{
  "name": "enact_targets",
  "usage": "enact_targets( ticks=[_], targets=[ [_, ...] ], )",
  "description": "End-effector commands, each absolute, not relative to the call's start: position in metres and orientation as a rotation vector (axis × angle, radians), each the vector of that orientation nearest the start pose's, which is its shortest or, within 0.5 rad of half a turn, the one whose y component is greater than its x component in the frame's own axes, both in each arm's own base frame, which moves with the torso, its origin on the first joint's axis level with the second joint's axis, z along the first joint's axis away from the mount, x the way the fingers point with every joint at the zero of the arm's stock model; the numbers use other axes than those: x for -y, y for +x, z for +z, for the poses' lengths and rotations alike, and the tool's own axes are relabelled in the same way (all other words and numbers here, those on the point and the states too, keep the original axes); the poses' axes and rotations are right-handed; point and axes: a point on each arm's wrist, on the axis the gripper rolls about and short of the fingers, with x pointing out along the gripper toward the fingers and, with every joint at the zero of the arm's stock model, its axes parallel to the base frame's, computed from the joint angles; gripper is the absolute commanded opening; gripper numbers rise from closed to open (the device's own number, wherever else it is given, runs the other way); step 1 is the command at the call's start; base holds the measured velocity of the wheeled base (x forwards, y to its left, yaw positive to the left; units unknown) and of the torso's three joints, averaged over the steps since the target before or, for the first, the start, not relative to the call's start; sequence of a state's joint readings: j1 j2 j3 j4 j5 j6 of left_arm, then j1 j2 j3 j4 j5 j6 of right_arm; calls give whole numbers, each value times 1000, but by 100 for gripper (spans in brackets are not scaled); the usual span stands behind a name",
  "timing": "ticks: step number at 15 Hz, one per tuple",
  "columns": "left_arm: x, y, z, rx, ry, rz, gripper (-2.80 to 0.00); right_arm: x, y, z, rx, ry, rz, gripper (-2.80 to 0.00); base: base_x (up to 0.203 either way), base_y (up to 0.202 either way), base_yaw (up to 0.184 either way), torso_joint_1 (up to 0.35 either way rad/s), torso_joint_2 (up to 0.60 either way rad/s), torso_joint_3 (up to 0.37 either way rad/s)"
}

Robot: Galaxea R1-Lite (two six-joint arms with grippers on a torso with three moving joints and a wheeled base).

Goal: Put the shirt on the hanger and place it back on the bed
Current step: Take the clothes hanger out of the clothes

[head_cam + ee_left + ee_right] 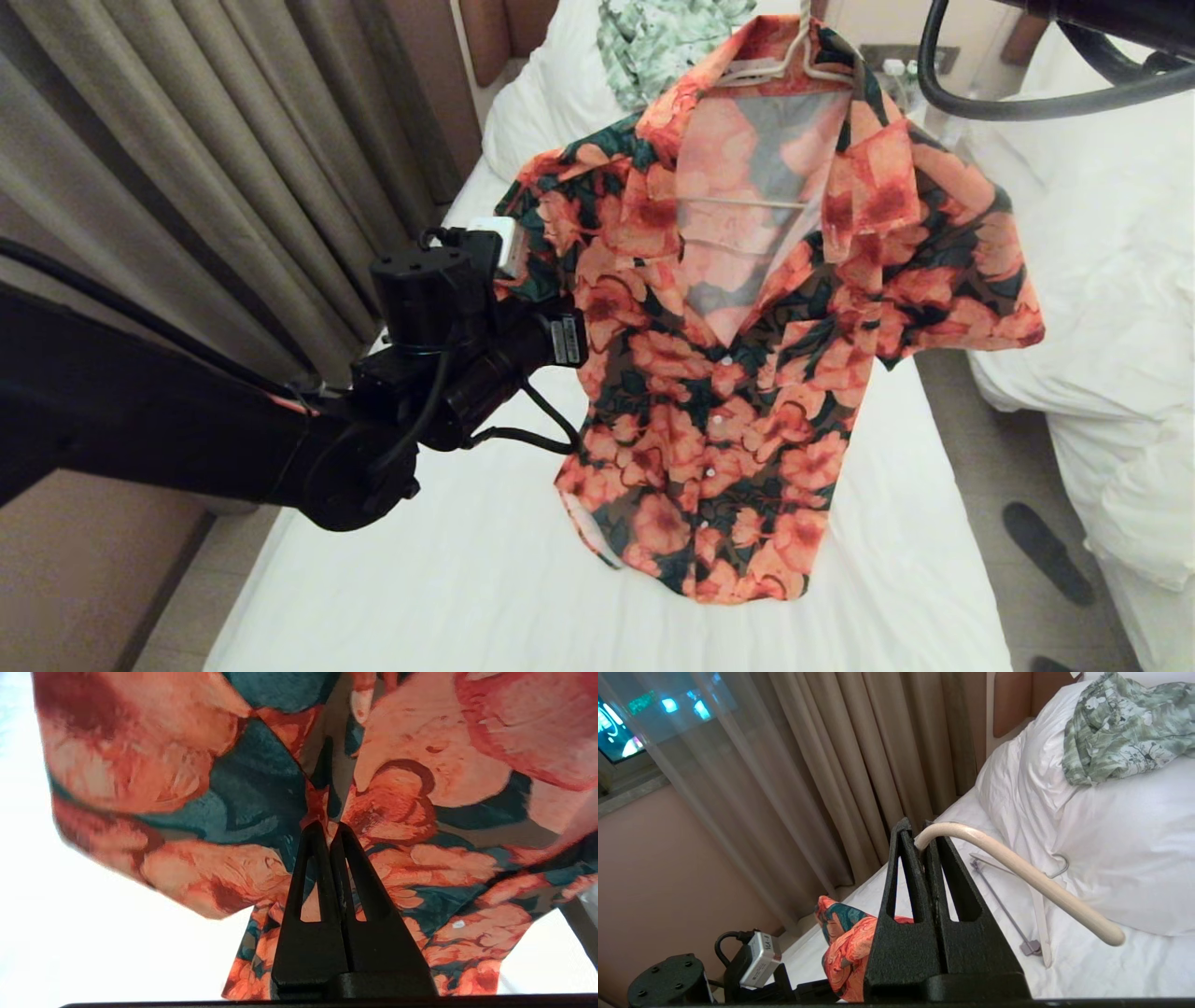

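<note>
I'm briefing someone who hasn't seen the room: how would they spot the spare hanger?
Find the narrow bed with the big white pillow. The spare hanger lies flat on the sheet just below that pillow. Unlike the cream hanger in the right claw, it is grey-white, bare and unheld.

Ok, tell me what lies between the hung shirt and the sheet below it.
Nothing visible: the bed under the shirt is bare sheet. The green garment and the spare hanger lie further up, by the pillow.

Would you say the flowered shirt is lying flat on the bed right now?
No, the shirt hangs in the air on the hanger above the bed.
</note>
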State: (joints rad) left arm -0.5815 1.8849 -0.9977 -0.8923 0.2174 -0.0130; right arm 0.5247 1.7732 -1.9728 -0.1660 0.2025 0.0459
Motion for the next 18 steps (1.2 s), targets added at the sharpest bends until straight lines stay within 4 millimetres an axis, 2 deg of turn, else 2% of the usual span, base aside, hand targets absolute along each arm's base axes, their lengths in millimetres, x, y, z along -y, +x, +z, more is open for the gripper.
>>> enact_targets(
  ticks=[1, 4, 5, 6, 7, 8, 10, 18],
  targets=[
    [197, 297, 207, 23, -24, -380, -280, -160, 268, 439, 352, 103, 729, -280, 0, 0, 0, 0, 0, 0],
    [200, 263, 229, 15, -21, -446, -280, -161, 270, 437, 347, 103, 726, -280, 0, 0, 0, 0, 0, 0],
    [205, 250, 233, -5, -13, -481, -280, -162, 271, 436, 344, 102, 726, -280, 0, 0, 0, 0, 0, 0],
    [206, 246, 233, -14, -9, -492, -280, -162, 271, 436, 344, 103, 727, -280, 0, 0, 0, 0, 0, 0],
    [206, 247, 233, -15, -11, -483, -195, -163, 271, 436, 344, 103, 728, -280, 0, 0, 0, 0, 0, 0],
    [207, 244, 235, -10, -14, -488, 0, -163, 271, 436, 344, 102, 729, -280, 0, 0, 0, 0, 0, 0],
    [209, 232, 242, 10, -34, -522, 0, -163, 270, 436, 344, 103, 732, -280, 0, 0, 0, 0, 0, 0],
    [220, 249, 236, 147, -115, -505, 0, -177, 262, 435, 335, 112, 773, -280, 0, 0, 0, 0, 0, 0]
  ],
)
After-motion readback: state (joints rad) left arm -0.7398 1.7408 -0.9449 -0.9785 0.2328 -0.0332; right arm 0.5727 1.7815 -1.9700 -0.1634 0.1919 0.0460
